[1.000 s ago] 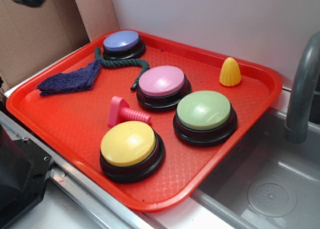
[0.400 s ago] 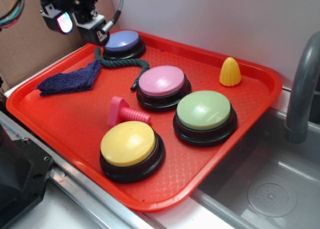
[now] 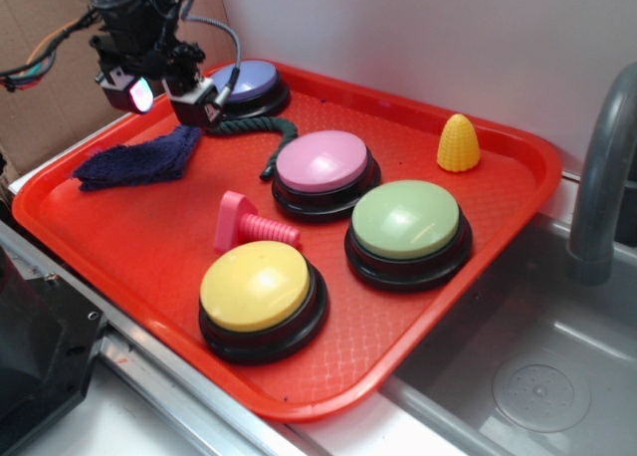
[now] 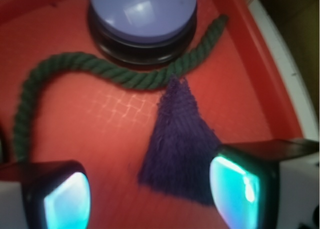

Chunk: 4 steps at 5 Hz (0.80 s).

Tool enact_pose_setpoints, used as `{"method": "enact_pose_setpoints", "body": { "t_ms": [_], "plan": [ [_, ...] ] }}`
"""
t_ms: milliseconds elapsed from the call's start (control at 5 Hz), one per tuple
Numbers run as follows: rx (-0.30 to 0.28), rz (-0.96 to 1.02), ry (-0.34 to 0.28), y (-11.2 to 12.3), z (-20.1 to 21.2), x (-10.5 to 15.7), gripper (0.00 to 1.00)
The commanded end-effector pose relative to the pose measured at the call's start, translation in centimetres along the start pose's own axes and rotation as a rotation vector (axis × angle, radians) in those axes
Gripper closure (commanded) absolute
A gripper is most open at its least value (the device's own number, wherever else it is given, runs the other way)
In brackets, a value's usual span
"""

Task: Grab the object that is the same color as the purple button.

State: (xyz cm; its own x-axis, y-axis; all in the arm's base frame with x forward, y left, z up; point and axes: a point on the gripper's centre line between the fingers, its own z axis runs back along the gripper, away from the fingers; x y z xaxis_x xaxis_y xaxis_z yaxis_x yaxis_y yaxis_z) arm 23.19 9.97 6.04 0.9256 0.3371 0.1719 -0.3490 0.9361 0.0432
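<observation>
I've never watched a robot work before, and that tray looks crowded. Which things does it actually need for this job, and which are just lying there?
Part of the job:
- purple rag, the thing to grab
- purple button, the colour reference
- gripper, fingers open above the rag

Just lying about:
- green rope
- pink button
- green button
- yellow button
- pink screw
- yellow corn

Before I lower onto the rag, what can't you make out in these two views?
- Rag: wrist view, its near edge runs behind the right finger.
- Rope: wrist view, one end passes behind the left finger; exterior view, the gripper hides the part by the purple button.
- Gripper height above the tray: neither view shows the gap.
- Wrist view is blurred; rag folds unreadable.
</observation>
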Motion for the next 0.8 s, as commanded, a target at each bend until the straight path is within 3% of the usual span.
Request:
{"method": "enact_pose_setpoints", "body": {
  "t_ms": [0, 200, 400, 600],
  "plan": [
    [0.064, 0.041, -0.027, 2.0, -3.2, 1.2, 0.00],
    [-0.011, 0.023, -0.010, 1.5, -4.7, 1.2, 0.00],
    [-0.045, 0.047, -0.005, 1.9, -5.2, 1.1, 0.00],
    [-0.086, 0.099, -0.029, 2.2, -5.2, 0.8, 1.00]
  ]
}}
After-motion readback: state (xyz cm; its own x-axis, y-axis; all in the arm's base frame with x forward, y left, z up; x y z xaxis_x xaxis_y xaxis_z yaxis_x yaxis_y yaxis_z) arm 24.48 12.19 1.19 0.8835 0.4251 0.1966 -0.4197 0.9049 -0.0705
